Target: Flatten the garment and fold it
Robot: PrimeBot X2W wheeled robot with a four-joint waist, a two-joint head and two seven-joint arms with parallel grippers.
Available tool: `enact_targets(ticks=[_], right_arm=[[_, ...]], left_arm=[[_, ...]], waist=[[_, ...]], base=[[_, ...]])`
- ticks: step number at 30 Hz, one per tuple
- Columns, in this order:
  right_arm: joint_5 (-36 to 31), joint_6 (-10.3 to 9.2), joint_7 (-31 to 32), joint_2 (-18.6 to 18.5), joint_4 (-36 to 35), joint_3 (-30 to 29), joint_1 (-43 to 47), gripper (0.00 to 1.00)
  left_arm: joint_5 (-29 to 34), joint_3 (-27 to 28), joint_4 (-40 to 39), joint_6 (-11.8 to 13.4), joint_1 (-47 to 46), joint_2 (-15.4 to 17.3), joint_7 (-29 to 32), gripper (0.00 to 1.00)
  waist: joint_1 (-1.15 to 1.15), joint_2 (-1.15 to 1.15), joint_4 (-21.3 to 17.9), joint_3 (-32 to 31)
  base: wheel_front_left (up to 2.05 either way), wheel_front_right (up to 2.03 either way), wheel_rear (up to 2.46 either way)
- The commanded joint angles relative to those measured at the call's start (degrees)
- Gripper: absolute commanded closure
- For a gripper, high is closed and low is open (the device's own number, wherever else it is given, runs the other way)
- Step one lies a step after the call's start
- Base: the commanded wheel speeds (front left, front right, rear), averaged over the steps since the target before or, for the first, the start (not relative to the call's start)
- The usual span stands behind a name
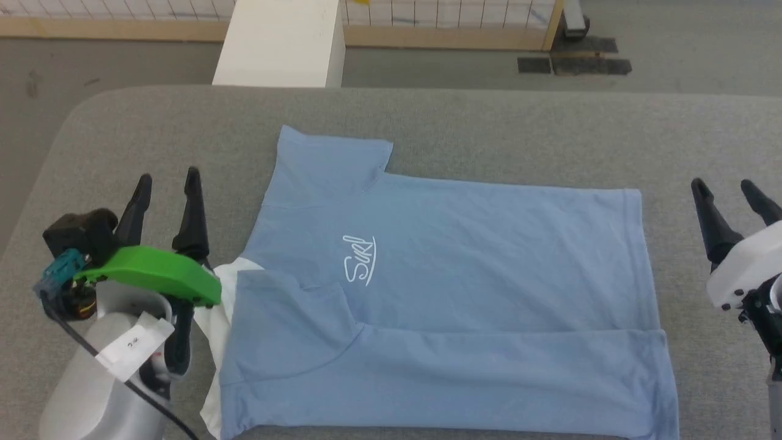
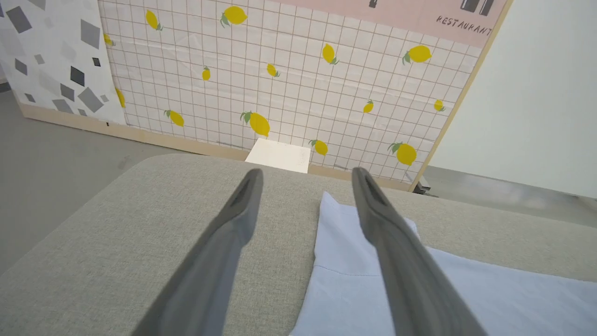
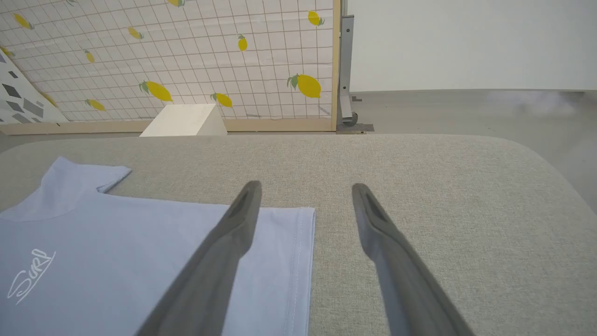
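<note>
The garment [image 1: 464,256], a light blue shirt with white script [image 1: 360,260] on the chest, lies flat on the grey table, collar end to the left and hem to the right. Its near long side is folded over the body, and white collar cloth [image 1: 214,305] peeks out at the left. My left gripper [image 1: 166,177] hovers open just left of the shirt's shoulder, nothing between its fingers. My right gripper [image 1: 728,186] is open too, just right of the hem. The left wrist view shows the far sleeve [image 2: 345,233]; the right wrist view shows the hem edge [image 3: 298,261].
The grey padded table [image 1: 489,122] runs out to rounded corners on both sides, with bare cloth beyond the shirt. A white block [image 1: 281,43] stands behind its far edge. Past that are a lemon-print grid panel [image 2: 280,70] and grey floor.
</note>
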Motion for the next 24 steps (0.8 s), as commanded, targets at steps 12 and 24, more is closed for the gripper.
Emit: enact_targets(ticks=[12,24], right_arm=[[0.13,-0.08,-0.89,-2.64,-0.22,1.7,-6.93,0.0],[0.54,-0.08,0.78,-3.52,-4.79,4.05,-9.62,0.0]], left_arm=[[1.53,-4.42,13.94,-5.88,-22.29,-3.16,3.43,0.0],[0.15,-8.14,32.81,-6.72,-43.82,-3.33,27.57,0.0]], waist=[[0.0,0.0,1.32,13.87],[0.0,0.0,-2.45,21.68]], base=[[0.0,0.0,0.0],[0.0,0.0,0.0]])
